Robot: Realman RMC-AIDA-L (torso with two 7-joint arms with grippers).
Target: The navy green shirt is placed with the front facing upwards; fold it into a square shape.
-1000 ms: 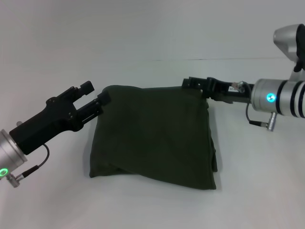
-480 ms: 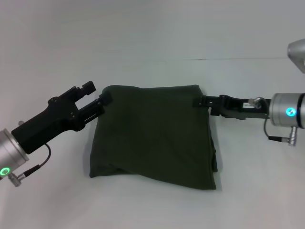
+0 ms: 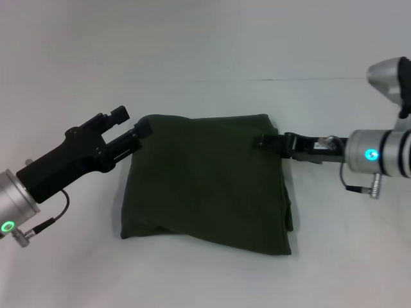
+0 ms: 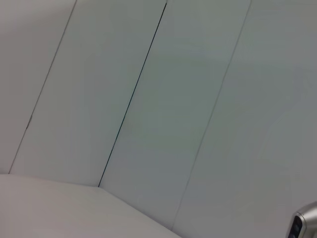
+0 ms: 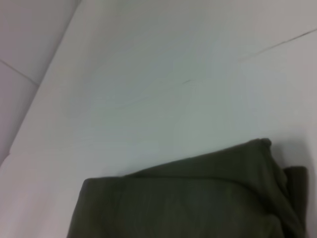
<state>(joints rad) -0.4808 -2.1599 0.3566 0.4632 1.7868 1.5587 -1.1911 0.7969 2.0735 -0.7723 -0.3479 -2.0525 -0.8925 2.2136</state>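
The navy green shirt (image 3: 205, 183) lies on the white table as a folded, roughly square bundle showing plain green, with no lettering visible. Its right edge is uneven, with layers sticking out. It also shows in the right wrist view (image 5: 198, 198). My left gripper (image 3: 130, 125) is open at the shirt's far left corner, its lower finger (image 3: 141, 132) well above the cloth. My right gripper (image 3: 266, 141) is at the shirt's far right corner, touching its edge. The left wrist view shows no shirt.
The white table (image 3: 205, 282) stretches all around the shirt. A thin dark seam (image 3: 308, 79) runs across the far side. The left wrist view shows pale wall panels (image 4: 148, 99) and a bit of silver arm (image 4: 304, 225).
My right gripper has dropped from the shirt's far edge to its right corner, its arm swinging out right and then partly back. The left arm and the shirt have not moved.
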